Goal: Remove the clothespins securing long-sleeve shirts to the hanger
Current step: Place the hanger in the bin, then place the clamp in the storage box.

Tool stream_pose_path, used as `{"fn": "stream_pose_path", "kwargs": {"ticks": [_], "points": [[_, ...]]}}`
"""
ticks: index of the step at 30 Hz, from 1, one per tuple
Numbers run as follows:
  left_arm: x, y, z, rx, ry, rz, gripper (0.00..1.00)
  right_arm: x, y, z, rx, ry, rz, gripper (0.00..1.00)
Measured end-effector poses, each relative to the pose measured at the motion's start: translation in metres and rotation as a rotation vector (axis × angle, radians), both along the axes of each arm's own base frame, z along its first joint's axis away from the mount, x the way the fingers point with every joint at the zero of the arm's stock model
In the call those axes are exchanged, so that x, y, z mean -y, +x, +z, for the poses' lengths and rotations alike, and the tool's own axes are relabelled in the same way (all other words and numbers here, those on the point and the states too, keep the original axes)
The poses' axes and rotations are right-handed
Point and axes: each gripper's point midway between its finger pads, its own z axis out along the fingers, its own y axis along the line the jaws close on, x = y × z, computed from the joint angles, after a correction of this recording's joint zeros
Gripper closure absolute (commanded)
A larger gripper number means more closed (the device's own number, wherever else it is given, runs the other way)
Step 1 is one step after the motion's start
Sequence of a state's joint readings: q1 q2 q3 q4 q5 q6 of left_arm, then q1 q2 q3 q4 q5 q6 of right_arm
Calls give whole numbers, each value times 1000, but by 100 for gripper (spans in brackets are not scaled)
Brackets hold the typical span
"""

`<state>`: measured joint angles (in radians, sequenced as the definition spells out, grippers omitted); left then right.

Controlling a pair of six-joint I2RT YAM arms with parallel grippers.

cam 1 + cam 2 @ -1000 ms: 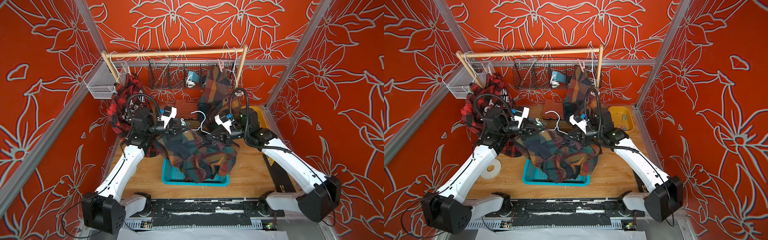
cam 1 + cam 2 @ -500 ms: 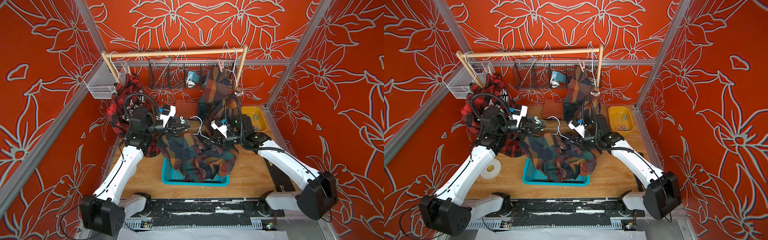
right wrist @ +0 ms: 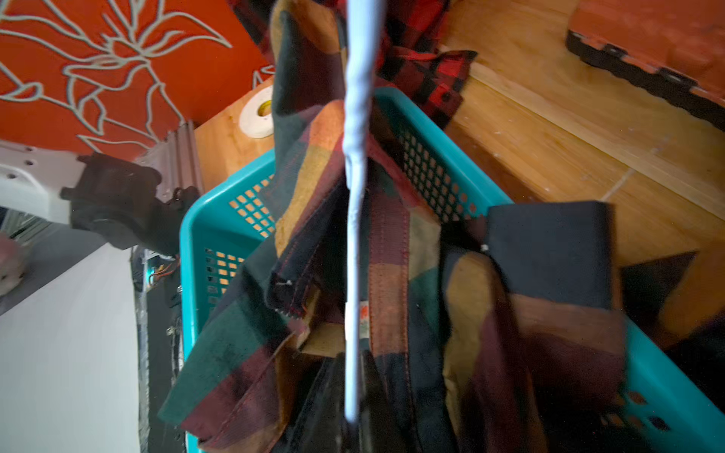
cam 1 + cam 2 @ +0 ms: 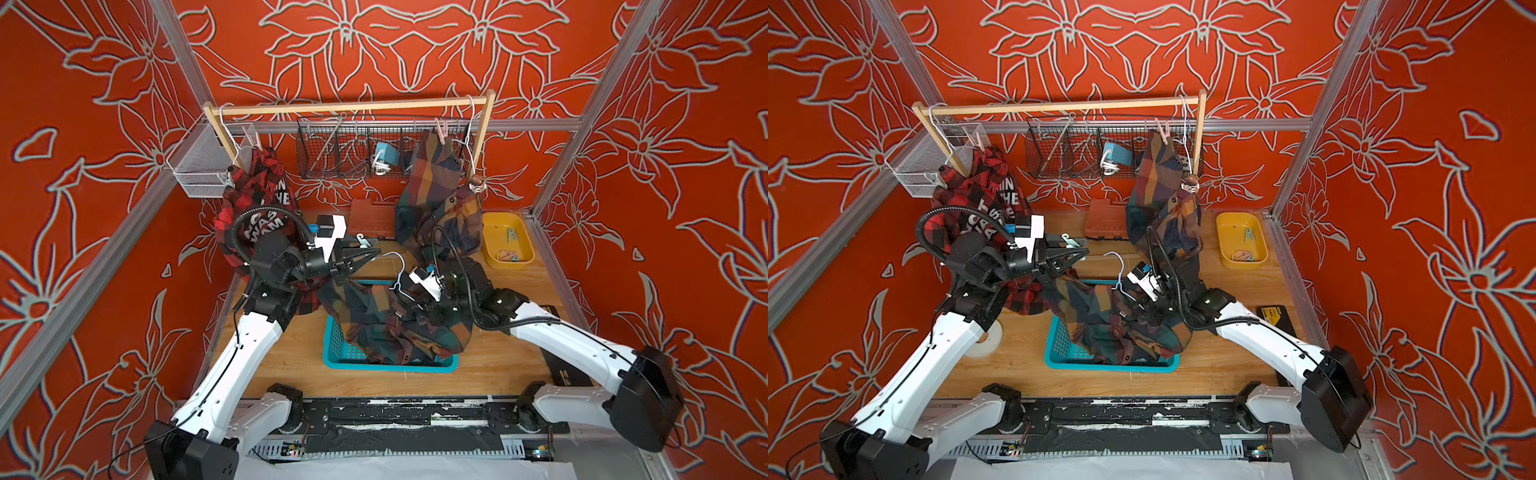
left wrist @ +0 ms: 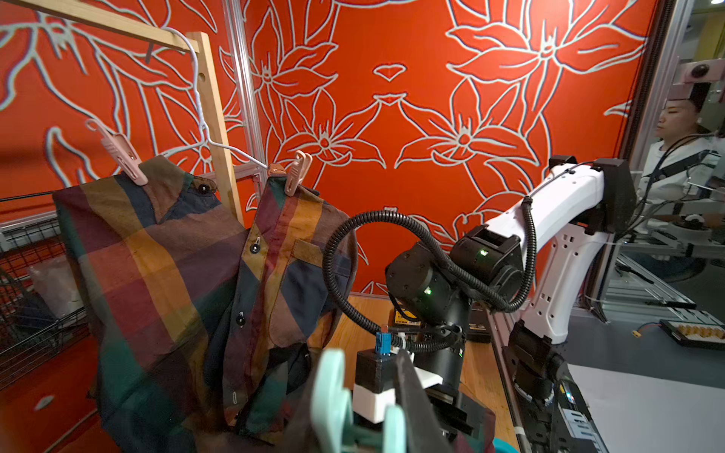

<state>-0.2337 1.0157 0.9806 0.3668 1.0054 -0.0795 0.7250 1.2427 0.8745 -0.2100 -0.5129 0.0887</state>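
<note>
The only legible writing is the white block lettering (image 4: 1007,192) on the red-and-black shirt (image 4: 963,199), where "THE" reads clearly in a top view with the other lines broken by folds, while print on the black-and-yellow slab (image 4: 1272,311) lying on the tabletop (image 4: 1017,374) is too small to read.

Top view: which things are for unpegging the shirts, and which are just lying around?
For the job: mint plastic clothespin, pink plastic clothespins, dark plaid shirts, red-and-black plaid shirt, white wire hanger.
Lying about: orange plastic case, white tape roll, black wire basket.
</note>
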Motion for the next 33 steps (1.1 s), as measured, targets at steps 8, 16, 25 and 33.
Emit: {"fn": "stream_pose_path", "kwargs": {"ticks": [8,16,25,33], "points": [[7,13,-8,-61,-56,95,100,22,7,21,95,-25,-134,51],[0,27,-5,-109,-112,181,100,33,10,86,275,77,-208,49],[7,18,-9,-97,-92,120,100,-2,13,184,422,303,-95,50],[12,16,-30,-95,-8,97,100,-19,-6,248,472,440,56,51]]}}
